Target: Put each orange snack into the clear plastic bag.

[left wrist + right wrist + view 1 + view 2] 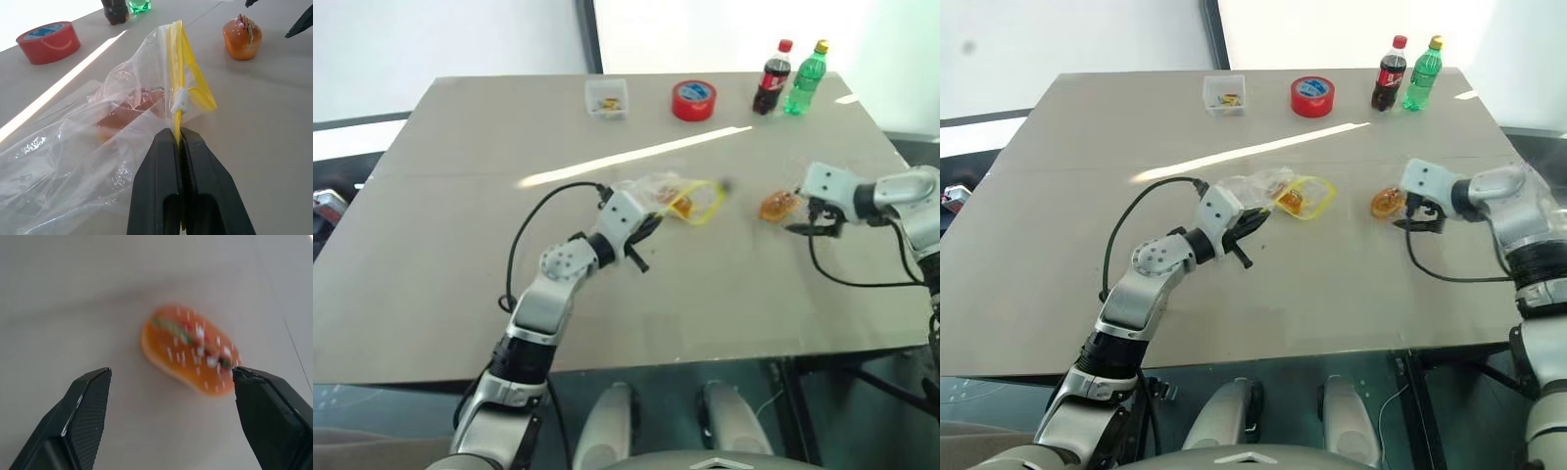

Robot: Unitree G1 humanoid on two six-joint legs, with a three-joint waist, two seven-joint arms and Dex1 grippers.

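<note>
The left gripper [180,139] pinches the yellow strip of the clear plastic bag [98,137], and 1 orange snack [128,113] sits inside the bag. The other orange snack [191,350] lies on the table [460,255] (bare around it). The right gripper [171,391] hangs just beside it, fingers spread wide.

I read the crinkly transparent plastic zip bag [88,147] as thin film, creased and glinting, with a smooth yellow plastic strip along its edge. The oval orange snack lying loose [190,350] is glossy, its top flecked white. The left gripper [180,142] has smooth matt black fingers; the right gripper [171,421] has finely ribbed black pads [90,406]. The grey table [460,245] looks matt with faint sheen. The red tape roll [48,41] is glossy.
</note>
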